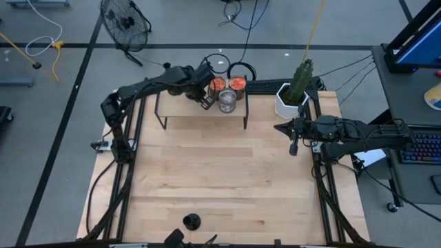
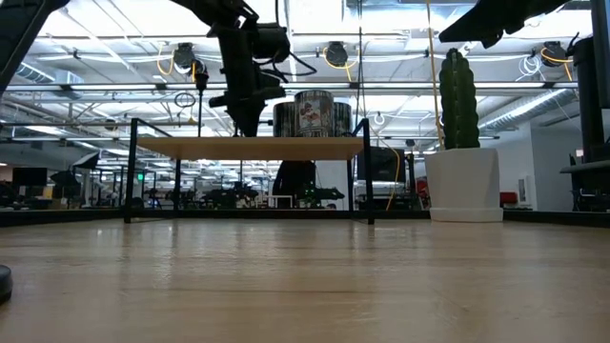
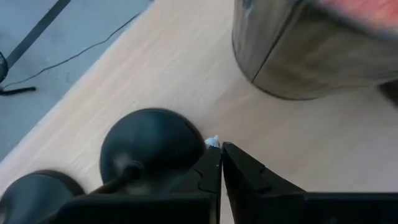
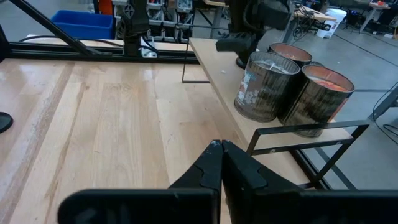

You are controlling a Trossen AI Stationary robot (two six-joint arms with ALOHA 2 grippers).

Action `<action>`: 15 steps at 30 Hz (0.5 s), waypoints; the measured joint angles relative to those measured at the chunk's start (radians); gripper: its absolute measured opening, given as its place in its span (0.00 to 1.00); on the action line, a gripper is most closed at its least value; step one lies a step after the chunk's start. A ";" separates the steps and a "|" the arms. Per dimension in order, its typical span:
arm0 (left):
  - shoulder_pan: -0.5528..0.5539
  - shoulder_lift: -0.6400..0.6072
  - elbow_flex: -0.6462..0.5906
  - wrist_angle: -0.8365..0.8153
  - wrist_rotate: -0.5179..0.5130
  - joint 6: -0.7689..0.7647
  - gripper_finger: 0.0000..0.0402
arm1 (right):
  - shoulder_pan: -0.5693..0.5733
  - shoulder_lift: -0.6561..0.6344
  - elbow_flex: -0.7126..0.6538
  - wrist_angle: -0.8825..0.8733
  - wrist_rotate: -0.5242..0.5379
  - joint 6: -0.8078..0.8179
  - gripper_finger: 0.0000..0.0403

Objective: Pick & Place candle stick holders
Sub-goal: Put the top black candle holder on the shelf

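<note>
Closed left gripper (image 3: pixel 219 152) sits beside a candle stick holder (image 3: pixel 149 146) on the shelf (image 1: pixel 200 114), apparently just released; right gripper (image 1: pixel 293 147) idle, shut

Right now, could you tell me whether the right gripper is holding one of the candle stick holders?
No: in its wrist view the right gripper has its fingers pressed together with nothing between them, hanging above the bare table.

An industrial robotics lab: open ceiling with pipes (image 2: pixel 381 88) and ring lights, floor fan (image 1: pixel 125 24) at eleven o'clock, loose cables, workstation keyboard (image 1: pixel 420 148) at three o'clock.
</note>
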 joint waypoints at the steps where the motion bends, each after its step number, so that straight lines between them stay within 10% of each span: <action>1: 0.002 0.004 -0.003 -0.002 0.000 0.000 0.06 | 0.000 0.000 0.000 0.000 0.000 0.000 0.00; 15: 0.026 -0.001 -0.051 0.009 -0.028 0.001 0.06 | 0.000 0.000 0.000 0.000 0.000 0.004 0.00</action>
